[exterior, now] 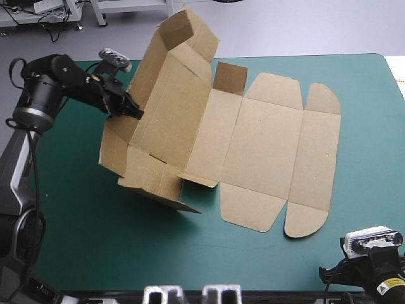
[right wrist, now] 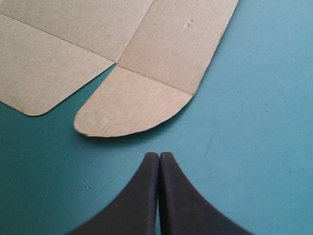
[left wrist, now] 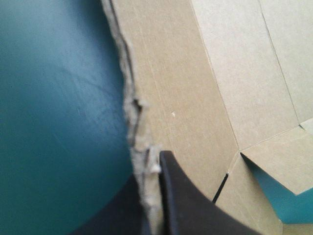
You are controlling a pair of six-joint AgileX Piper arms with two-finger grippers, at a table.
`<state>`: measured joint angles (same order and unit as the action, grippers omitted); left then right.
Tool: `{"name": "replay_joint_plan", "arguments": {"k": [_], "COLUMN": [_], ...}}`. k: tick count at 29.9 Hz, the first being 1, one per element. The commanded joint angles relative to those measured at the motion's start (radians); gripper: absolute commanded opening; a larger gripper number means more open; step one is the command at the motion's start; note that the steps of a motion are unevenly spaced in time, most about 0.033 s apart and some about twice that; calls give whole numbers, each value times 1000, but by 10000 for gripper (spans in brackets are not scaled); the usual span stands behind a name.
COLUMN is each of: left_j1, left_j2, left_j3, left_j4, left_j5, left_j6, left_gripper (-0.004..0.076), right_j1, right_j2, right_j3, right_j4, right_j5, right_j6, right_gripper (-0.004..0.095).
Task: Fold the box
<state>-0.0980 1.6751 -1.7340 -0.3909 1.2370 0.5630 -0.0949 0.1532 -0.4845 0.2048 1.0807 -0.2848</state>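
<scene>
The brown box (exterior: 253, 145) lies on the teal-green cover as a cut sheet, its right half flat and its left panels lifted into a tilted wall (exterior: 168, 95). My left gripper (exterior: 134, 112) is shut on the raised wall's left edge; in the left wrist view the board's rough edge (left wrist: 146, 161) runs between the black fingers (left wrist: 186, 200). My right gripper (right wrist: 159, 159) is shut on nothing, low over the cover near the table's front right corner. A rounded flap (right wrist: 134, 105) of the box lies just ahead of it.
The table's far edge (exterior: 266, 57) runs just behind the box. Bare teal-green cover (exterior: 367, 145) stretches to the right of the sheet and along the front (exterior: 126, 253).
</scene>
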Motion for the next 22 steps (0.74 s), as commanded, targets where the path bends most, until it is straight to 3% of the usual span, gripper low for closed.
{"name": "replay_joint_plan", "arguments": {"k": [1,9,22], "left_j1": [-153,-414,-645], "left_j2": [-33,-4,1], "left_j3": [-147,-235,-235], "left_j4": [183,557,679], "left_j5": [47,-120,-92], "left_j6": [43,93,308], "left_gripper": [-10,-10,-10], "right_j1": [3,3,3], "right_j2": [13,13,13], "right_j3": [-21,-21,-21], "right_j4": [5,5,-13], "right_j5": [-62,-62,-62], "right_j6": [0,0,0], "right_gripper": [-24,-23,-23]}}
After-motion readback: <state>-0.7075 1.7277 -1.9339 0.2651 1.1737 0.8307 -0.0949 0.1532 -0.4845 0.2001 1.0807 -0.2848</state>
